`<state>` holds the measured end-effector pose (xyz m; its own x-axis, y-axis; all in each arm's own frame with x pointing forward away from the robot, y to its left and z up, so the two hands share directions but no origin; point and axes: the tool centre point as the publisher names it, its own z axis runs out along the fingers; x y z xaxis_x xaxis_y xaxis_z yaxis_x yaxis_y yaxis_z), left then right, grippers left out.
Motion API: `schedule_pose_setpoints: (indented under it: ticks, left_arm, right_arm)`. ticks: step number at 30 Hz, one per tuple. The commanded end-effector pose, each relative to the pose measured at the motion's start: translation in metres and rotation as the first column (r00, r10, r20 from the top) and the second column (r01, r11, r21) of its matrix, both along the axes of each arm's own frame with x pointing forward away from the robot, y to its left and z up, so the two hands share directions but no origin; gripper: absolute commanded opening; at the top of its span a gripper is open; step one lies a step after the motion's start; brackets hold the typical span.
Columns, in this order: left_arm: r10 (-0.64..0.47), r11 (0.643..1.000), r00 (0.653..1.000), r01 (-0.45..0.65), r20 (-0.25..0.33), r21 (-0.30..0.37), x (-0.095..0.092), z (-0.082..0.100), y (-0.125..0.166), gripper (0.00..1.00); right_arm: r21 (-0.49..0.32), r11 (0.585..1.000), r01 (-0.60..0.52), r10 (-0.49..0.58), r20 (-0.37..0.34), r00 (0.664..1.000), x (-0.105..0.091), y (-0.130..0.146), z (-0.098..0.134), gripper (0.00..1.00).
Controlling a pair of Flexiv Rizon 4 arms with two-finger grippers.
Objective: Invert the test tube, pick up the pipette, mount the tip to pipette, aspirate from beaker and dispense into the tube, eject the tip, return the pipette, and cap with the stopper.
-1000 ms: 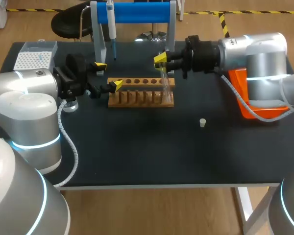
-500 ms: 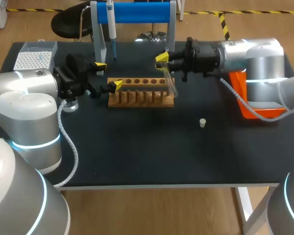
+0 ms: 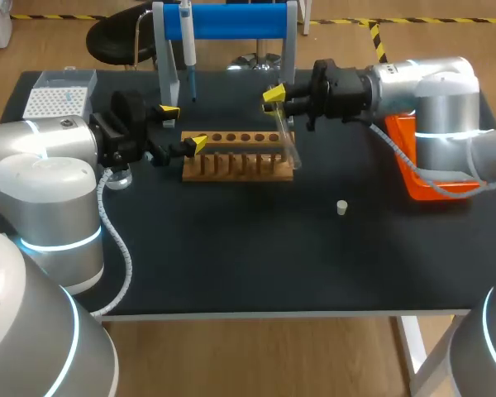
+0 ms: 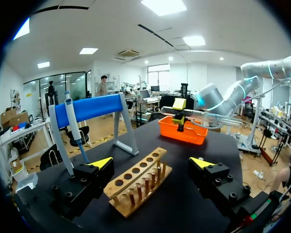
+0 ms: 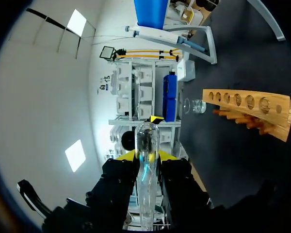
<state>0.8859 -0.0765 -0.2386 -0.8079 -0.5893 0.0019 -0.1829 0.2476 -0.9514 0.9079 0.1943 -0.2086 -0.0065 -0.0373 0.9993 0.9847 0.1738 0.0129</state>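
The test tube [image 3: 286,141] is pinched between the two yellow fingers of the right tool [image 3: 274,98], which grips it from both sides above the right end of the wooden rack [image 3: 238,157]. The clear tube slants, its upper part at the fingers and its lower part over the rack's right end; whether it touches the wood cannot be told. In the right wrist view the tube [image 5: 146,165] runs out between the fingers of the right tool [image 5: 146,156], its rounded end ahead of them, with the rack [image 5: 247,109] and a small glass beaker [image 5: 198,106] beyond. The left wrist view shows the tube [image 4: 213,116] lying nearly level in that grip, above the orange bin [image 4: 182,132]. The left tool [image 3: 182,126] sits at the rack's left end with its fingers spread wide and nothing between them; in its own view the left tool [image 4: 150,162] looks along the rack [image 4: 138,182]. Farther back, the pipette [image 3: 188,45] hangs upright on the left side of the blue stand [image 3: 231,21]. A white tip box [image 3: 59,98] stands at the far left corner of the counter [image 3: 231,256]. The small pale stopper [image 3: 341,208] stands alone nearer, right of the rack and well apart from it, and the orange bin [image 3: 405,161] lies at the right, partly behind the right arm.
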Motion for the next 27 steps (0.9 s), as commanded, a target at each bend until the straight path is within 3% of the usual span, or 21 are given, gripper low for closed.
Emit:
schedule_pose_setpoints:
  ticks: [1, 18, 19, 20, 22, 23, 24, 25, 26, 27]
  left_arm:
    - [0.001, 1.000, 1.000, -0.001, 0.003, -0.001, 0.000, -0.001, 0.000, 1.00]
    - [0.001, 1.000, 1.000, -0.001, 0.003, -0.001, 0.000, -0.001, 0.000, 1.00]
    - [-0.045, 0.997, 0.996, 0.050, 0.079, -0.063, 0.000, 0.001, -0.002, 1.00]
    - [-0.080, 0.992, 0.986, 0.093, 0.144, -0.084, -0.001, 0.003, -0.003, 1.00]
    - [-0.154, 0.986, 0.952, 0.163, 0.264, -0.015, -0.005, 0.007, -0.006, 1.00]
    - [-0.223, 0.973, 0.906, 0.229, 0.359, 0.026, -0.009, 0.013, -0.009, 1.00]
    - [-0.295, 0.952, 0.831, 0.296, 0.471, 0.074, -0.016, 0.020, -0.012, 1.00]
    - [-0.341, 0.935, 0.768, 0.334, 0.542, 0.116, -0.022, 0.024, -0.012, 1.00]
    - [-0.355, 0.934, 0.760, 0.315, 0.545, 0.168, -0.025, 0.027, -0.012, 1.00]
    - [-0.355, 0.934, 0.760, 0.315, 0.545, 0.168, -0.025, 0.027, -0.012, 1.00]
  right_arm:
    - [-0.018, 1.000, 0.012, -0.012, 0.003, 1.000, -0.004, -0.001, 0.001, 0.00]
    - [-0.022, 1.000, 0.017, -0.017, 0.006, 1.000, -0.004, -0.001, 0.001, 0.00]
    - [-0.022, 1.000, 0.017, -0.017, 0.006, 1.000, -0.004, -0.001, 0.001, 0.00]
    - [-0.022, 1.000, 0.017, -0.017, 0.006, 1.000, -0.004, -0.001, 0.001, 0.00]
    - [-0.022, 1.000, 0.017, -0.017, 0.006, 1.000, -0.004, -0.001, 0.001, 0.00]
    - [-0.022, 1.000, 0.017, -0.017, 0.006, 1.000, -0.004, -0.001, 0.001, 0.00]
    - [-0.022, 1.000, 0.017, -0.017, 0.006, 1.000, -0.004, -0.001, 0.001, 0.00]
    - [-0.022, 1.000, 0.017, -0.017, 0.006, 1.000, -0.004, -0.001, 0.001, 0.00]
    - [-0.022, 1.000, 0.017, -0.017, 0.006, 1.000, -0.004, -0.001, 0.001, 0.00]
    - [-0.022, 1.000, 0.017, -0.017, 0.006, 1.000, -0.004, -0.001, 0.001, 0.00]
